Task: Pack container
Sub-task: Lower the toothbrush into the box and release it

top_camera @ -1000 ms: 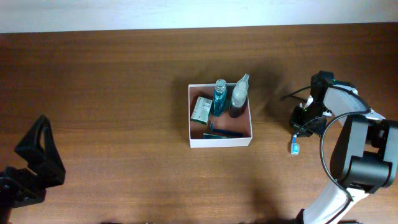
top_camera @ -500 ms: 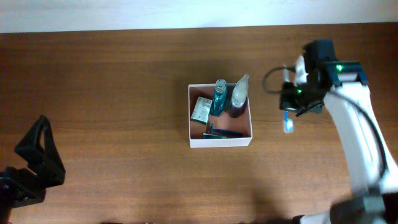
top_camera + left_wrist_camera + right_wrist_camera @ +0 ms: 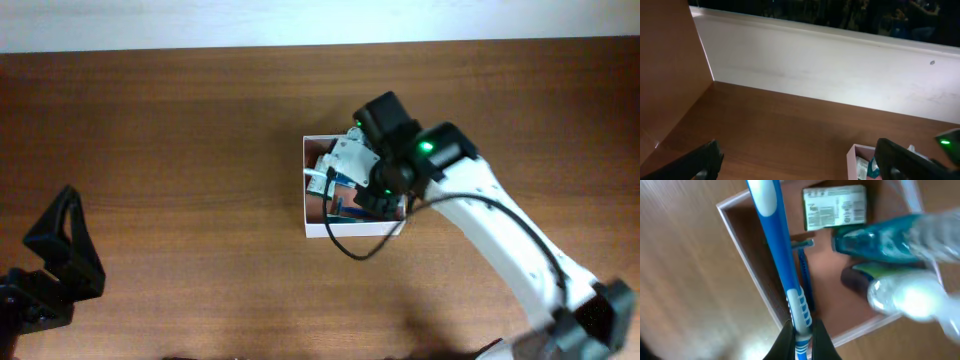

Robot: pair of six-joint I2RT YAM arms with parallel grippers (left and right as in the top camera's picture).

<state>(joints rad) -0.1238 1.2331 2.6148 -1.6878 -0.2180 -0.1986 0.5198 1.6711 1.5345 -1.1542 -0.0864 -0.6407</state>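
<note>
The container (image 3: 312,228), a square white box with a reddish-brown inside, sits mid-table. It holds a green-white soap box (image 3: 835,207), a blue razor (image 3: 804,275), a teal bottle (image 3: 880,242) and a clear spray bottle (image 3: 910,297). My right gripper (image 3: 801,335) is shut on the handle of a blue and white toothbrush (image 3: 782,265). It holds the toothbrush over the box. In the overhead view the right arm (image 3: 400,165) covers much of the box. My left gripper (image 3: 60,260) is open and empty, far left; its view shows the box corner (image 3: 854,160).
A white wall (image 3: 840,70) runs along the table's far edge. Brown tabletop (image 3: 180,150) lies between the left gripper and the box. A black cable (image 3: 350,248) loops from the right arm over the box's front wall.
My right arm has swung left from the table's right side to above the box, carrying the toothbrush. The left arm has not moved.
</note>
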